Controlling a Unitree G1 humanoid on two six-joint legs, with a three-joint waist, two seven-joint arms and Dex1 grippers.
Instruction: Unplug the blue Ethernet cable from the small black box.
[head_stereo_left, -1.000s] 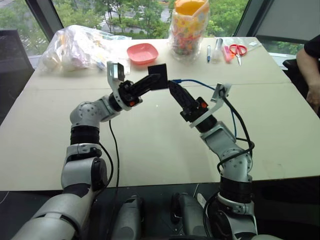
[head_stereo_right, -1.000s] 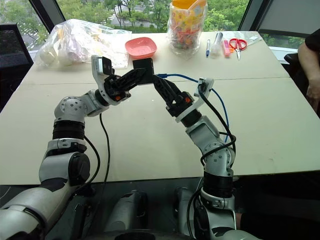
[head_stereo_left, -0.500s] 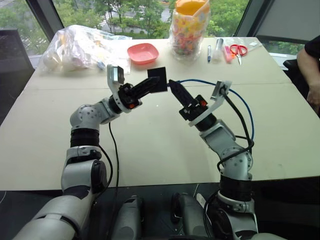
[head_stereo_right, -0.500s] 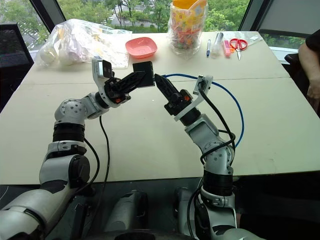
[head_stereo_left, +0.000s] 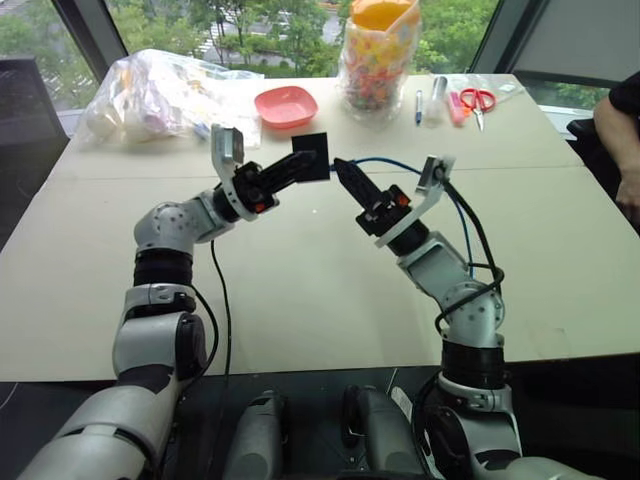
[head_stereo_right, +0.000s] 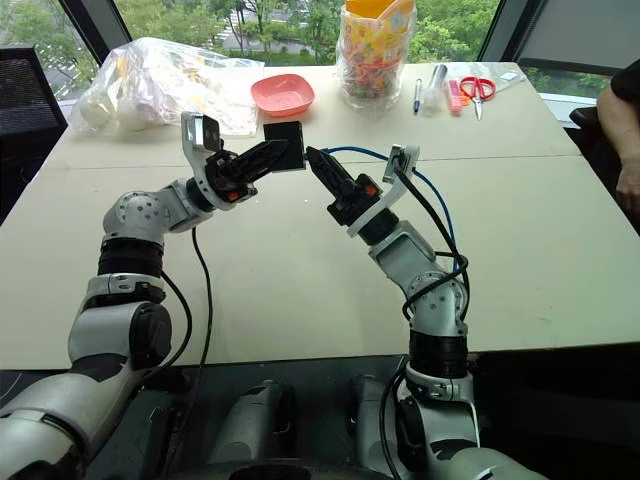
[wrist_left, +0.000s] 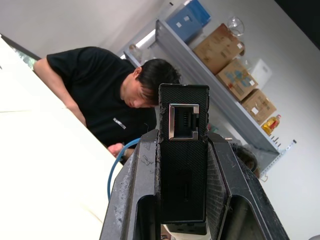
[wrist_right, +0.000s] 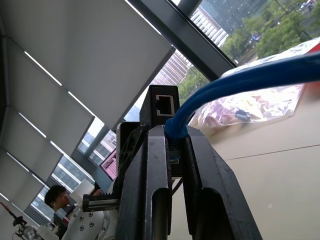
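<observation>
Cable (head_stereo_left: 395, 163): light, limp (grip the plug), pinched in right gripper (head_stereo_left: 338, 165); left gripper (head_stereo_left: 305, 165) clamps box (head_stereo_left: 312, 156).

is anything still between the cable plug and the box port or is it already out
Nothing visible stands between them. The small black box shows a bare port, held by the left gripper; the right gripper holds the blue Ethernet cable, still plugged in beside that port.

No text, label, brand name or number can be read anywhere in these views. A small pale mark sits on a person's black shirt (wrist_left: 100, 107), too small to make out.
</observation>
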